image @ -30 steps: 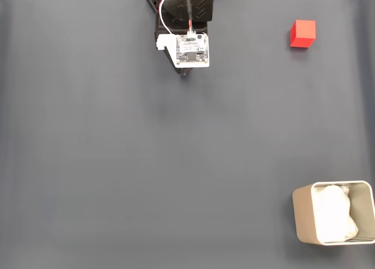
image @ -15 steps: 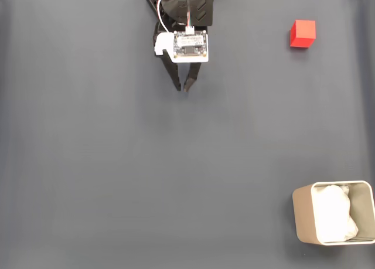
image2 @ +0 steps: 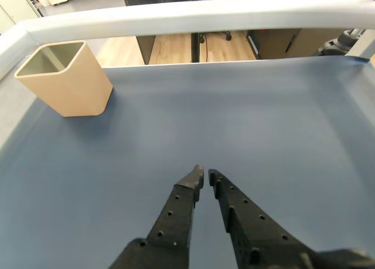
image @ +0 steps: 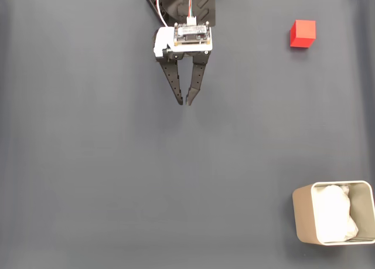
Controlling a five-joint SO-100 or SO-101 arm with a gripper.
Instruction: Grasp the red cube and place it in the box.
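In the fixed view the arm (image: 186, 11) reaches toward 6 o'clock, gripper (image: 185, 100) jaws nearly together and empty, red cube (image: 303, 33) well apart at 2 o'clock.

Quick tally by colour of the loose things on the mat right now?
Red: 1, the cube.
Beige: 1, the box, with something white inside.
Total: 2.
The gripper holds nothing.

light: even, diffuse | shadows: faint, soft | focus: sharp | wrist view: edges bowed
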